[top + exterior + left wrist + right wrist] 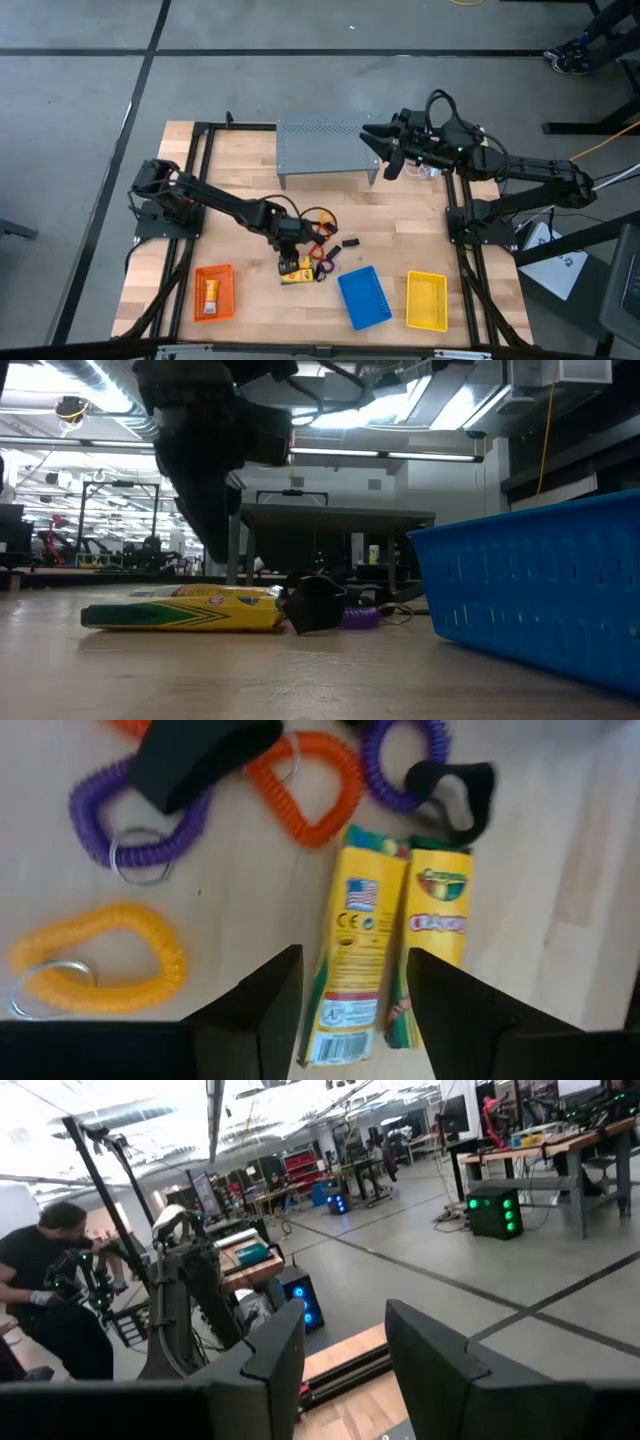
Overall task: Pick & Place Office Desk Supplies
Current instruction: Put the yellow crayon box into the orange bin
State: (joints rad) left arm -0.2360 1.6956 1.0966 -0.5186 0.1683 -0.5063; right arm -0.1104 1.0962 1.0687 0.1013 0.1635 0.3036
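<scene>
Step in hand: lining up a pick on a yellow cardboard crayon box (352,958), by the look of it; nothing lifted yet
Left gripper (352,1010): poised over the clutter at table centre, fingers part open to either side of the near end of the crayon box, empty
Right gripper (345,1350): parked high at the far right, above the end of the grey perforated metal shelf (322,147); fingers apart with nothing between them
Task things: second yellow crayon box (437,942) lying against the first; purple coiled loop with a metal ring (118,828), orange coiled loop (307,786), another purple coiled loop (403,765), yellow coiled loop (112,956), black clip-like piece (452,792), all loose on the light wooden table (250,175); one small black piece (351,243) just to the right of the pile
Next move: probably straight down, then close across the box's width; neighbouring box touching it, so fingers need to slip between the two without dragging the second along
Orange mesh basket (213,293): near left, one yellow-orange packet (209,296) inside
Blue mesh basket (364,297): near centre-right, no contents visible
Yellow mesh basket (426,301): near right, no contents visible
Progress: early, most supplies not yet in a basket
</scene>
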